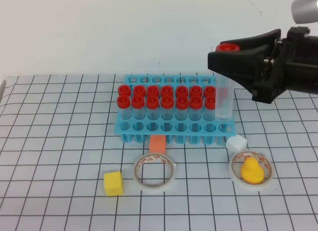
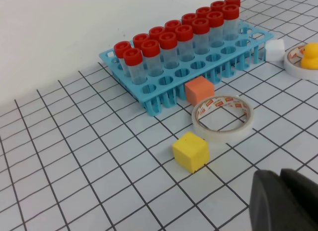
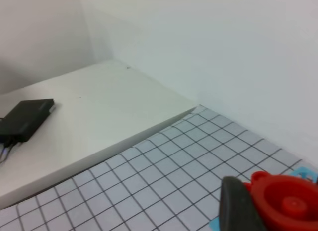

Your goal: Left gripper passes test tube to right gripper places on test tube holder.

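Overhead, the right gripper (image 1: 221, 57) reaches in from the right edge of the tabletop, its black fingers (image 1: 248, 54) clenched on the test tube (image 1: 224, 94) just under the red cap. That tube hangs upright, its clear body in front of the right end of the test tube holder (image 1: 174, 129) and its lower end level with the front rows of holes; whether it has entered a hole cannot be told. The light blue holder stands toward the far edge of the gridded tabletop (image 1: 59, 141), with two rows of red-capped tubes (image 1: 166, 99) seated in its rear half and the front rows of holes open.

Along the near side of the holder lie an orange block (image 1: 157, 144) touching its front edge, a white block (image 1: 237, 142) by its right front corner, a tape roll (image 1: 155, 171) just nearer than the orange block, a yellow cube (image 1: 113, 184) to that roll's left, and a second tape roll (image 1: 251, 175) enclosing a yellow duck (image 1: 251, 170).

From the left wrist view, only a dark corner of the left gripper (image 2: 285, 201) shows at the lower right, above bare grid; whether it is released or clenched cannot be told. From the right wrist view, one dark finger sits against the red cap (image 3: 283, 201), and a black box (image 3: 27, 119) rests on the white surface beyond the grid
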Robot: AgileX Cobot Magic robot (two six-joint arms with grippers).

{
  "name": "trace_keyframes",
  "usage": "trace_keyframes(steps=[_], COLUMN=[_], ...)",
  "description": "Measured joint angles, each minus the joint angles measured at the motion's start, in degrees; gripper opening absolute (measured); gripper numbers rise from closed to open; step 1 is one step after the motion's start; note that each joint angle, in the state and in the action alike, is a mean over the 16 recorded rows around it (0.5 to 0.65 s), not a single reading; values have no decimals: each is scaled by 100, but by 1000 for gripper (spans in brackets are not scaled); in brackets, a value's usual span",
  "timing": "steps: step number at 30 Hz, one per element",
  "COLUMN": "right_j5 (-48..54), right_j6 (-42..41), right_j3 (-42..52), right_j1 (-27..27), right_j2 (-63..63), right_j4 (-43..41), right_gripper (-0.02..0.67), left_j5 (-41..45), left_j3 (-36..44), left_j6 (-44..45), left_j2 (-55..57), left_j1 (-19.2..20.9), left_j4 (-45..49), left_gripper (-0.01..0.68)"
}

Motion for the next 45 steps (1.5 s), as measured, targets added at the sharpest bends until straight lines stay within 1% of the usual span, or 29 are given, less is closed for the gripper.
trace_keyframes(steps=[16, 18, 20, 23, 25, 27, 30, 34, 37, 39, 41, 43, 45], right_j5=[-633, -752, -944, -1352, -1682, -2062, -2797, -4175, -5383, -6158, -6854, -7440, -7875], right_j6=[-131, 3, 348, 1344, 2334, 3540, 5668, 8550, 10173, 10892, 11341, 11554, 11555], right_j3=[0, -1, -3, -7, -9, -11, 14, 126, 232, 304, 377, 449, 509], right_j1=[1, 4, 10, 21, 28, 35, 45, 45, 38, 32, 26, 20, 14], right_j2=[0, 1, 9, 45, 90, 151, 279, 551, 838, 1043, 1244, 1435, 1611], right_j4=[13, -125, -397, -1158, -1914, -2838, -4507, -6976, -8696, -9649, -10416, -11014, -11436], right_gripper=[281, 281, 281, 281, 281, 281, 281, 281, 281, 281, 281, 281, 281], left_j5=[-50, -51, -51, -52, -52, -52, -53, -54, -55, -57, -58, -59, -60], left_j3=[67, 67, 68, 68, 69, 70, 71, 72, 72, 72, 72, 72, 72], left_j6=[-4, -4, -5, -6, -6, -6, -6, -6, -6, -6, -6, -6, -6], left_j2=[0, 0, 0, 0, 0, 0, 0, 0, 0, 0, 0, 0, 0], left_j1=[0, 0, 0, 0, 0, 0, 0, 0, 0, 0, 0, 0, 0], left_j4=[-25, -27, -27, -28, -29, -30, -32, -36, -40, -42, -44, -45, -46], left_gripper=[0, -1, -1, -1, -1, -1, -1, -1, -1, -1, -1, -1, -1])
